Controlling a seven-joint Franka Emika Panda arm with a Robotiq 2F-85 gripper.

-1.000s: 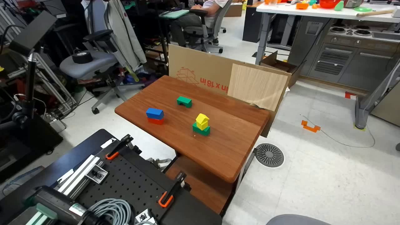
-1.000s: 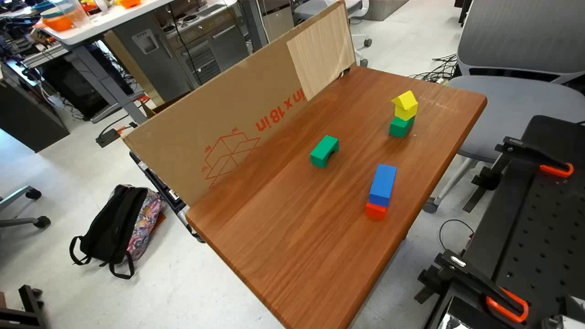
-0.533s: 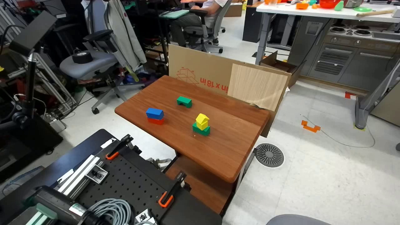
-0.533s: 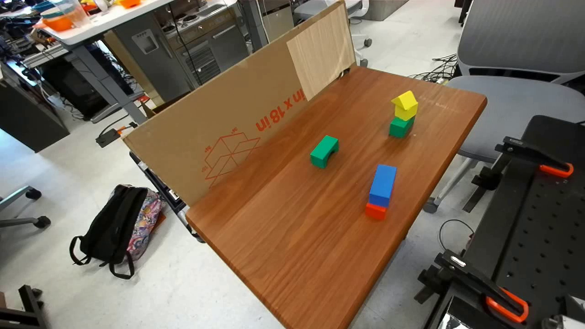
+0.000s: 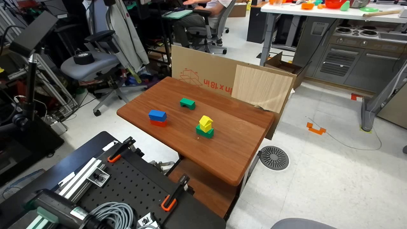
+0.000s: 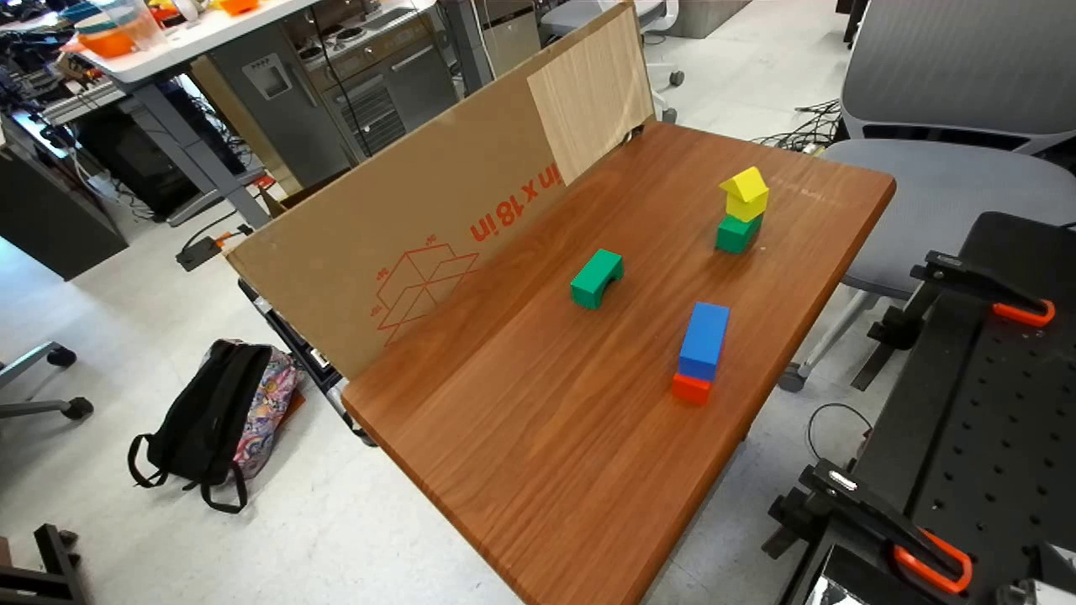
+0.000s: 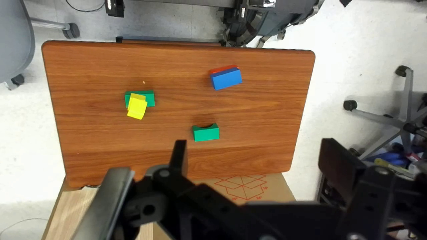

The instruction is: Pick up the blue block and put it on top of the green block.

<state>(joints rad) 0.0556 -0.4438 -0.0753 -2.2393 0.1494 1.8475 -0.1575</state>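
Observation:
The blue block point(image 5: 157, 115) lies on a flat red block point(image 5: 158, 123) near one long edge of the table, seen in both exterior views. Alone nearer the cardboard is the green block point(image 6: 597, 277), with an arched cut-out on one side. From above, in the wrist view, the blue block point(image 7: 227, 79) partly covers the red one, and the green block point(image 7: 206, 133) sits closer to my gripper point(image 7: 255, 142). My jaws are spread wide with nothing between them, high above the table. Exterior view 1 just shows the gripper's fingertips at its top edge.
A stack of yellow blocks point(image 6: 746, 197) on another green block point(image 6: 738, 236) stands on the same wooden table point(image 6: 521, 437). A cardboard sheet point(image 5: 206, 66) rises along the table's far edge. Clamps point(image 5: 170, 200) hold onto the black perforated board beside the table.
The blocks stay where they were. In the background, a seated person's arm has come a little further into view.

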